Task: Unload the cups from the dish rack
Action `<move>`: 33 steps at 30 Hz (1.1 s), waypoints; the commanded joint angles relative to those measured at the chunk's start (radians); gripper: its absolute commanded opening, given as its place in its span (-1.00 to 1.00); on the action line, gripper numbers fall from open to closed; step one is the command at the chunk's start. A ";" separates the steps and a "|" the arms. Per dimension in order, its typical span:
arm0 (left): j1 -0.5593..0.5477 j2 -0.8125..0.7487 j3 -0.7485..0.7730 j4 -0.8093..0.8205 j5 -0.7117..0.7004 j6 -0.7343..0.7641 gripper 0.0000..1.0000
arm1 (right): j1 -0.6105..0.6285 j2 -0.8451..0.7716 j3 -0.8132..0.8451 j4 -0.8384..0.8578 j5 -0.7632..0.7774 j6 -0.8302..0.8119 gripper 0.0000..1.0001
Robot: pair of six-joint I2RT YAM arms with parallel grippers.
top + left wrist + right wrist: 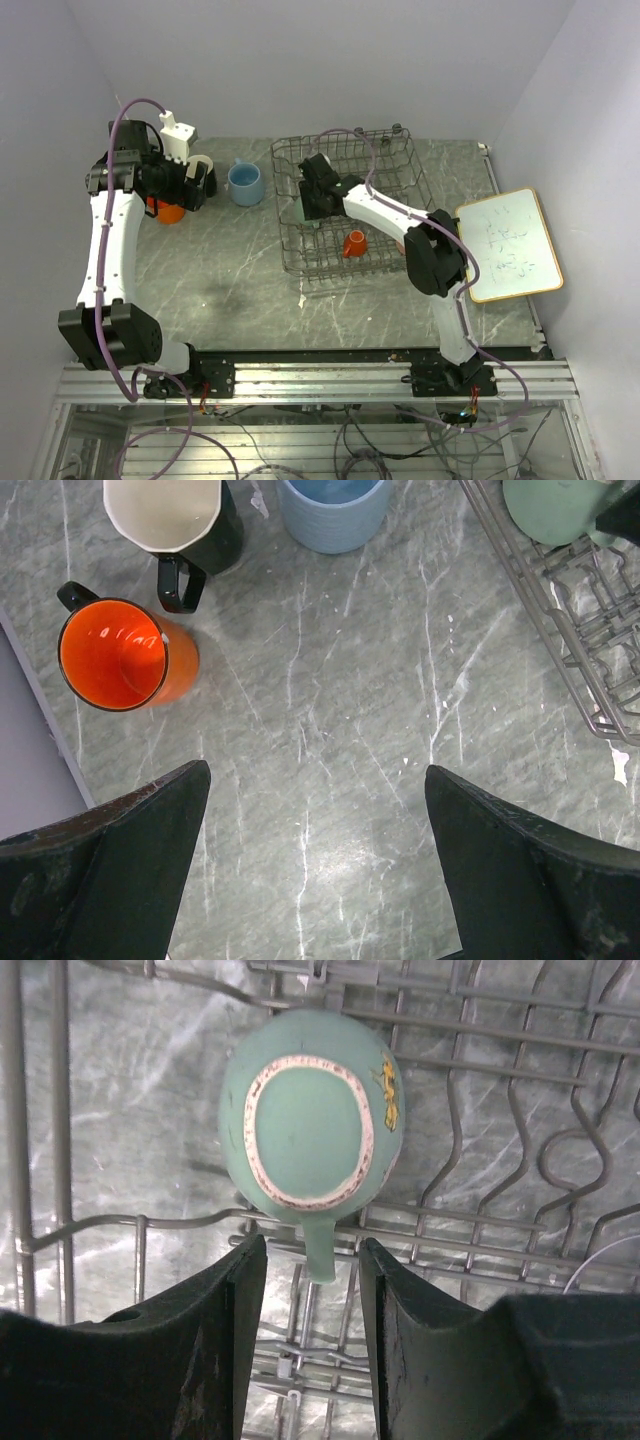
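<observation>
Right up against the lens, the right hand [312,1250] had its two dark fingers [215,1340] set to a narrow gap and clamped on nothing. The stubby handle of the pale green cup [310,1130] poked toward 6 o'clock into that gap, with daylight on both sides. The cup sat upside down at 12 o'clock from the hand, foot ring up, inside the dish rack [60,1110] near its 9 o'clock wall. A tiny orange cup [353,243] waited nearer the rack's 6 o'clock rail. The step looked like the pick of the green cup, and that thin handle would likely let it swivel. A good grab would push in until the pads reached the root of the handle, or the cup's body, then close squarely. The lift should go straight up, clear of the tines, before swinging toward 9 o'clock. Over there the left hand [315,775] hung spread wide and empty above bare bench [320,680]. From it, the orange mug [115,655] stood at 10 o'clock, the black mug [170,520] at 11 and the light blue mug [330,510] at 12. All three were upright and out of the rack.
</observation>
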 commanded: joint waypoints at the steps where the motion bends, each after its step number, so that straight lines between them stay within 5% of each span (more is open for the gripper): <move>1: -0.007 -0.030 -0.007 0.028 0.014 0.004 0.99 | 0.034 0.003 -0.008 -0.025 0.070 -0.027 -0.15; 8: -0.007 -0.030 -0.012 0.029 0.013 0.001 0.99 | 0.039 0.026 -0.045 0.019 0.089 -0.050 -0.38; 20: -0.008 -0.036 -0.014 0.024 0.013 0.012 0.99 | 0.030 0.103 0.017 0.023 0.094 -0.074 -0.44; 28: -0.008 -0.048 -0.030 0.013 0.029 0.025 0.99 | 0.031 0.041 -0.039 0.091 0.111 -0.054 -1.00; 33: -0.009 -0.102 -0.152 0.089 0.031 0.090 0.99 | 0.032 -0.001 -0.007 0.081 0.108 -0.053 -1.00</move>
